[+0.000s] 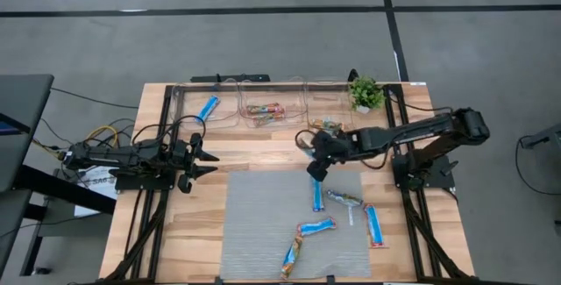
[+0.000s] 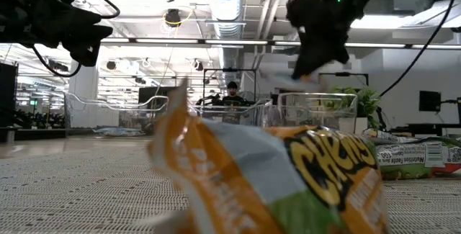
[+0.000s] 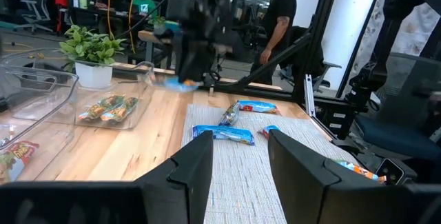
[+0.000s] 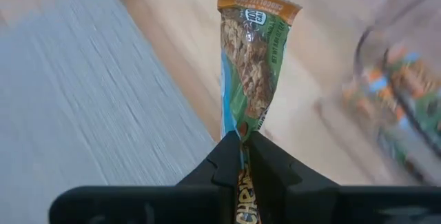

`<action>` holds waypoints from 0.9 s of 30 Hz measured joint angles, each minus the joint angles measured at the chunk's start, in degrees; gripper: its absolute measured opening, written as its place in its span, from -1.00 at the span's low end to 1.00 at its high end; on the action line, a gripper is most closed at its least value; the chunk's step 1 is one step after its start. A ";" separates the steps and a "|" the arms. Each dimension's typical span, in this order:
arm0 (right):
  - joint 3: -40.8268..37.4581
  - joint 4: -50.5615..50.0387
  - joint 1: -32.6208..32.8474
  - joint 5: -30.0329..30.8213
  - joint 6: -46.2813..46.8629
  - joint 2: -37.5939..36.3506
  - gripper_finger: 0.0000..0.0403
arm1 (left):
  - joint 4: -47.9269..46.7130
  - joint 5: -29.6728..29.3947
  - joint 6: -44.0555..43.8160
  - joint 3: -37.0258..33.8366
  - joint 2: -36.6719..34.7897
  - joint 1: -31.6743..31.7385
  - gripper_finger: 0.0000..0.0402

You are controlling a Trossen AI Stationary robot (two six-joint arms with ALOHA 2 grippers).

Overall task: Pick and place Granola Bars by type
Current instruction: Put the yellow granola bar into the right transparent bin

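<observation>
**One bar aloft, four on the mat**

Our right gripper [image 4: 241, 141] pinches a green-and-orange granola bar [image 4: 249, 62] by its middle, above the wood just beyond the grey woven mat [image 1: 263, 206]. On the mat we count four bars [image 1: 317, 195]: two blue, two multicoloured. Three clear plastic bins [image 1: 263, 110] behind hold sorted bars. Our left gripper [image 1: 203, 158] waits at the table's left, fingers apart and empty.

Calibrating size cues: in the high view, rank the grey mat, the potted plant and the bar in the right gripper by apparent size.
1. Grey mat, by far the largest.
2. Potted plant.
3. Bar hanging from the right gripper, narrowest, partly hidden.
</observation>
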 joint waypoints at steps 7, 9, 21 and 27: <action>0.04 5.36 -2.55 8.05 -0.02 -6.32 -0.90 | -0.01 0.00 0.00 0.01 0.00 0.00 -0.34; 0.04 5.16 -4.16 10.88 -0.04 -7.62 -0.90 | -0.01 0.00 0.00 0.02 0.00 0.00 -0.34; 0.07 -8.45 -15.05 17.28 -0.18 -9.30 -0.92 | 0.02 0.00 0.00 0.00 0.00 -0.02 -0.34; 0.25 -13.77 -17.10 16.95 -0.07 -7.15 -0.92 | -0.01 0.01 0.00 0.00 0.00 -0.01 -0.34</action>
